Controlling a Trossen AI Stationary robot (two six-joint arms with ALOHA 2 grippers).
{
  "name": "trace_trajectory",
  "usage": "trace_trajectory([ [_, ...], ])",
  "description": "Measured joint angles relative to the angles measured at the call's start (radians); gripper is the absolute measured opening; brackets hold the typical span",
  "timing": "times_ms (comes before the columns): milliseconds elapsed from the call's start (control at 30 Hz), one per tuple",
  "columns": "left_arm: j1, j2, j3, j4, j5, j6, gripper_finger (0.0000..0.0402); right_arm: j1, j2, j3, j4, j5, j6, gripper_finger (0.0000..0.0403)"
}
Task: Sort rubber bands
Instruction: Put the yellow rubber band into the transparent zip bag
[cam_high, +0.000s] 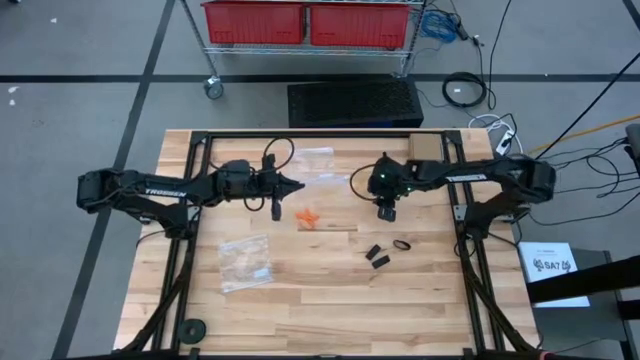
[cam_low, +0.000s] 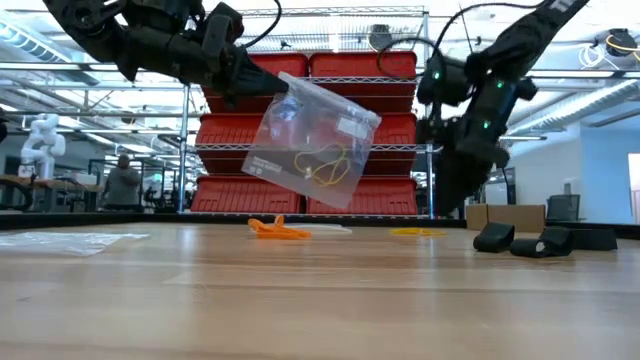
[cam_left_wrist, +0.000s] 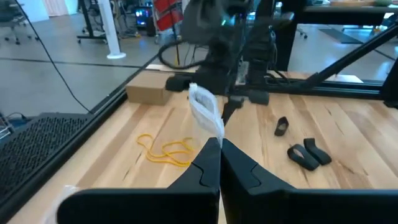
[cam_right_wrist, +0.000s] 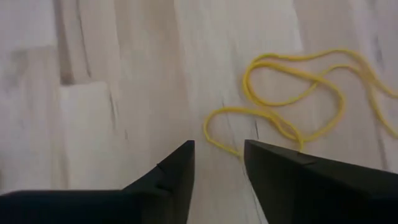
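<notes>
bag (cam_high: 245, 262) left of bands (cam_high: 385, 252)

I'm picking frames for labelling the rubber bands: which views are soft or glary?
Right wrist view: yellow bands soft and blurred under the open right hand. Low view: clear bag backlit, sheen across it. Left wrist view: shut left hand soft, bands clear.

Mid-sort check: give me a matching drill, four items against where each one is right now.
Items:
1. orange rubber bands
2. black rubber bands
3. yellow rubber bands
4. clear bag

Places:
A. pinched in the left gripper, off the table
B. on the table, just ahead of the open right gripper
C. on the table near its middle, by the left gripper
D. clustered on the table on the right arm's side

Pairs: 1-C, 2-D, 3-B, 4-A
</notes>
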Motion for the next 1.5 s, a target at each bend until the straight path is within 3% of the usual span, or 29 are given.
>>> trace_trajectory([
  [267,-0.001,0.000,0.000,0.001,0.002,0.000,0.0000,-0.030,0.085,0.003,0.117,0.017,-0.090,0.0169],
  [400,-0.001,0.000,0.000,-0.005,0.002,0.000,0.0000,-0.063,0.085,0.021,0.121,0.056,-0.138,0.0166],
  [733,-0.001,0.000,0.000,-0.007,0.001,0.003,0.0000,-0.103,0.183,0.031,0.127,0.023,-0.214,0.0151],
  [867,-0.001,0.000,0.000,-0.007,0.001,0.003,0.0000,-0.103,0.206,0.054,0.122,0.005,-0.224,0.0122],
  [1100,-0.001,0.000,0.000,-0.017,0.001,0.003,0.0000,-0.077,0.208,0.076,0.092,-0.035,-0.257,0.0010],
  [1267,-0.001,0.000,0.000,-0.026,0.001,0.003,0.0000,-0.037,0.165,0.074,0.012,-0.034,-0.198,0.0003],
  [1500,-0.002,0.000,0.000,-0.023,0.001,0.002,0.0000,0.053,-0.017,0.071,-0.103,-0.058,-0.067,0.0001],
])
